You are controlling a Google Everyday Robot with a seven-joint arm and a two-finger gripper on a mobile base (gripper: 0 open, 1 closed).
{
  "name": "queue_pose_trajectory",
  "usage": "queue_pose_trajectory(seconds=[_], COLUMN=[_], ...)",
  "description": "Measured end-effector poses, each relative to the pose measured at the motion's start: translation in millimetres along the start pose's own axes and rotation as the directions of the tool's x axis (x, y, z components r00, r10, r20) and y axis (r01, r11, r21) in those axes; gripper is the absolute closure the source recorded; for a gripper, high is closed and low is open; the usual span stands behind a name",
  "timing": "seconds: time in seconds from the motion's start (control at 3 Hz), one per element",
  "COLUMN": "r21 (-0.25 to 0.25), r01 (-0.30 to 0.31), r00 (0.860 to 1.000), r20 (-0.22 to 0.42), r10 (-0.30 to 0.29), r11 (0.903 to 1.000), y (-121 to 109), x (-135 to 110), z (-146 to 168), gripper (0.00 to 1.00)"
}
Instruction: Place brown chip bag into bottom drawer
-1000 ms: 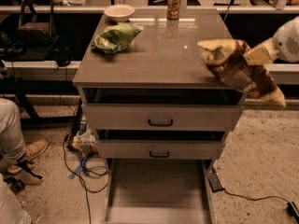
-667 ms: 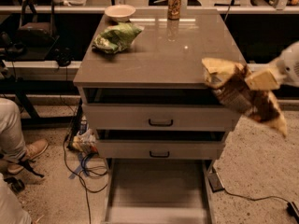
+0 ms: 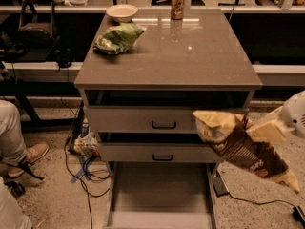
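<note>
The brown chip bag [image 3: 243, 149], dark brown with pale yellow ends, hangs in the air at the right, in front of the cabinet's right edge at the level of the two upper drawers. My gripper [image 3: 259, 130] comes in from the right edge and is shut on the bag's upper right side. The bottom drawer [image 3: 159, 194] is pulled out at the foot of the cabinet, its flat floor bare. The bag is above and to the right of it.
On the cabinet top [image 3: 190, 56] lie a green chip bag [image 3: 116, 37], a white bowl [image 3: 121, 12] and a can [image 3: 177, 4]. Two upper drawers with black handles [image 3: 163, 125] are shut. A seated person's leg and shoe [image 3: 21, 151] and cables [image 3: 86, 175] are at the left.
My gripper has carried the brown chip bag down from the cabinet top's right edge to beside the drawer fronts. Nothing else has moved.
</note>
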State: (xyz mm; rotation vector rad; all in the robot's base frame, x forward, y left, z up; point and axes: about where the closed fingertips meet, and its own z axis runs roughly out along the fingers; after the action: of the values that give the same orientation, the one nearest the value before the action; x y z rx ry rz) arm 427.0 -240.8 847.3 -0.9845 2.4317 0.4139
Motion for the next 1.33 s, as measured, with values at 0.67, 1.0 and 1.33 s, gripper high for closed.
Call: queue_pose_trajectory(seconds=[0.67, 1.0, 1.33], r21=[-0.022, -0.057, -0.163], r01=[-0.010, -0.007, -0.047], r00=[0.999, 0.993, 0.980], r20=[-0.037, -0.118, -0.201], r10=[0.009, 0.000, 0.013], r11=[0.9997, 0.9983, 0.9855], y=[7, 20, 59], x=[10, 23, 62], z=[12, 70, 160], gripper=[1.00, 1.00, 1.00])
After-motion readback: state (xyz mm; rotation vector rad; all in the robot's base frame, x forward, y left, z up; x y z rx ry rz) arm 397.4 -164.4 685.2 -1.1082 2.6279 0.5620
